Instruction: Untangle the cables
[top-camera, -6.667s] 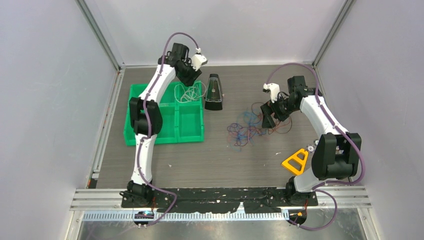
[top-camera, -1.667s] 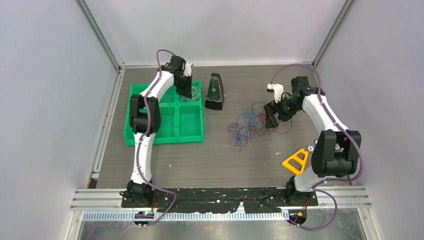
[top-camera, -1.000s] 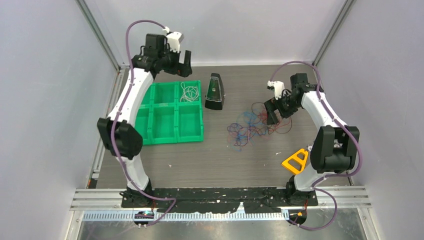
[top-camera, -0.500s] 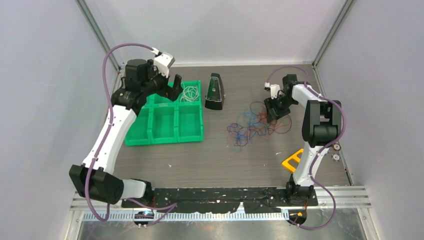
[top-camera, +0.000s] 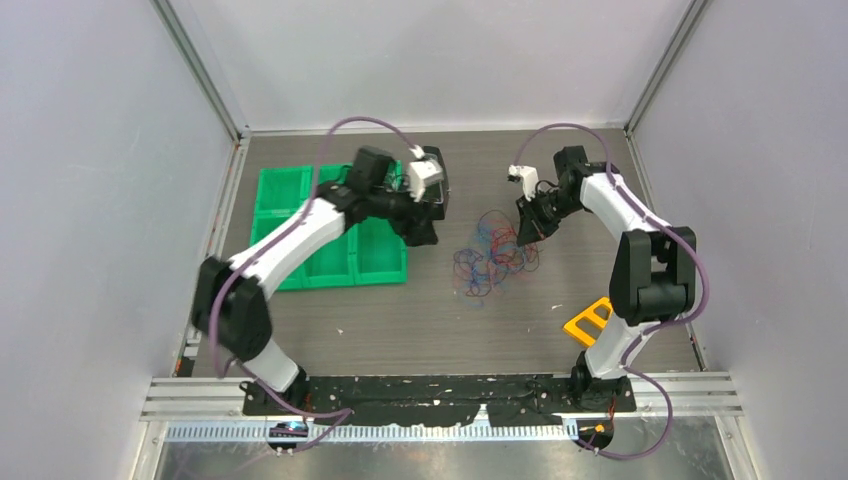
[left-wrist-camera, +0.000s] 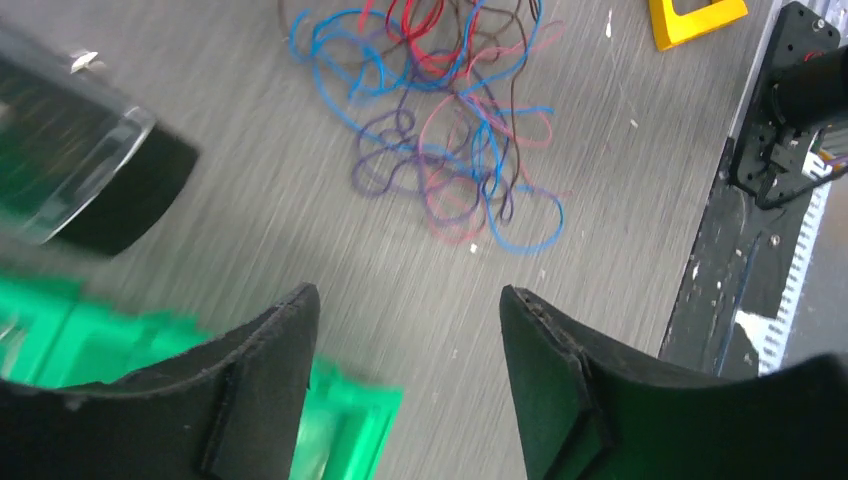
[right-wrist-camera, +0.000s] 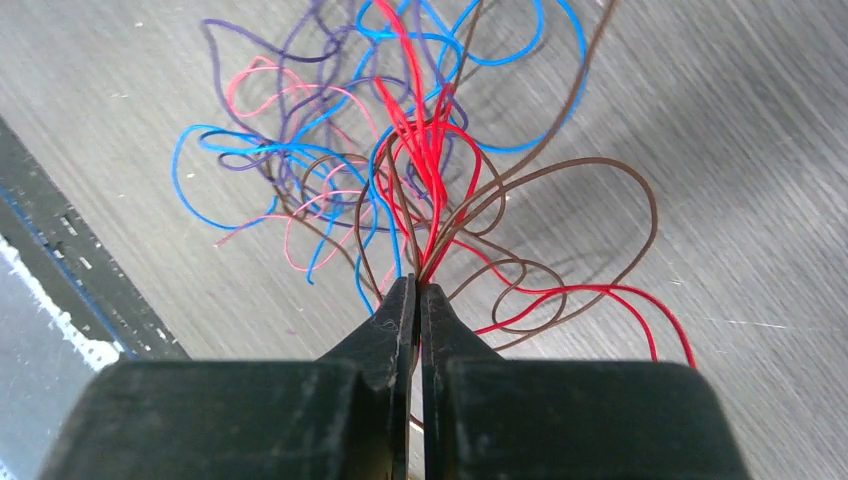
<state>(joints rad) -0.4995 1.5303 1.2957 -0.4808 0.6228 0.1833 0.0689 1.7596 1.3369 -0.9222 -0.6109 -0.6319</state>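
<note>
Several cables (right-wrist-camera: 428, 150), pinched in right claw (right-wrist-camera: 417, 288)

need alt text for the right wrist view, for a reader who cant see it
The right gripper, jaws closed, pinches red and brown strands at the near edge of a tangle of cables. Its blue, purple, pink, red and brown loops spread away from the gripper over a grey wood-grain table.

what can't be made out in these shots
Top external: far-right compartments of the green plastic tray, covered by the left arm.
Left wrist: black wedge-shaped object, blurred, cut by the left edge.
Right wrist: how many strands of the coloured cable tangle the shut right gripper pinches, hidden between its fingers.
</note>
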